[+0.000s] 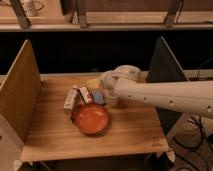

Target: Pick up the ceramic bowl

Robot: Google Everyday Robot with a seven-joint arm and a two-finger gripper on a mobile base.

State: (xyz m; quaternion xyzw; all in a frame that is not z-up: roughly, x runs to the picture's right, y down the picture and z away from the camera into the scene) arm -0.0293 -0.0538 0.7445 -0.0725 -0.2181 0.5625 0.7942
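Observation:
The ceramic bowl is a round, shallow, glossy orange-red bowl with a darker rim. It sits near the middle of the wooden table. My white arm reaches in from the right. My gripper is at the arm's end, behind and to the right of the bowl, well above the table. The arm's wrist hides most of the gripper.
A white packet, a small red-and-white item and a blue item lie behind the bowl. A yellowish item sits further back. Upright panels stand at the table's left and right. Cables hang at the right.

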